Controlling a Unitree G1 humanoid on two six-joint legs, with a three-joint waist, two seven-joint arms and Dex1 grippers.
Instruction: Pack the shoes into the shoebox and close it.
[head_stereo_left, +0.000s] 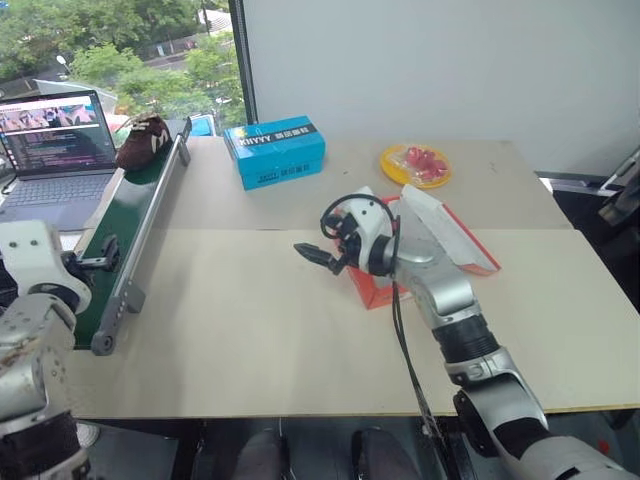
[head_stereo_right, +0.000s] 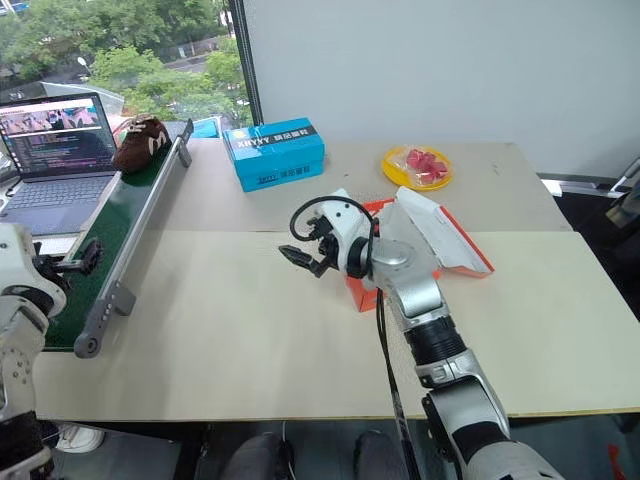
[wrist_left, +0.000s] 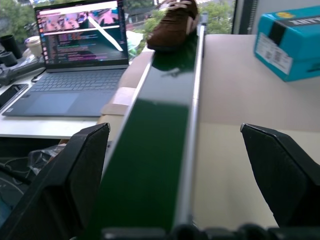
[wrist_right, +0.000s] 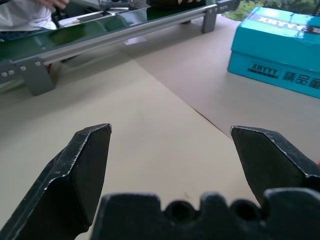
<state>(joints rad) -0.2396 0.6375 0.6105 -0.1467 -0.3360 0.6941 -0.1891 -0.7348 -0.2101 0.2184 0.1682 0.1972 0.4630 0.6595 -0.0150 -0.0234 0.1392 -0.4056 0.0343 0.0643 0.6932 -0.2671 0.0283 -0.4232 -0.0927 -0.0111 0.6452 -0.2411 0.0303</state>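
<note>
One dark brown shoe (head_stereo_left: 143, 140) with cream parts lies at the far end of the green conveyor belt (head_stereo_left: 125, 225). The red-orange shoebox (head_stereo_left: 372, 290) sits open at mid-table, its white-lined lid (head_stereo_left: 440, 225) raised; my right arm hides part of it. My right gripper (head_stereo_left: 318, 255) hovers open over the bare table just left of the box, holding nothing. My left gripper (wrist_left: 175, 130) is open at the belt's near end, pointing along the belt toward the shoe (wrist_left: 172, 22), empty.
A blue box with dark lettering (head_stereo_left: 274, 150) stands behind the shoebox. A yellow plate with red pieces (head_stereo_left: 415, 164) is at the back right. An open laptop (head_stereo_left: 55, 150) sits left of the conveyor.
</note>
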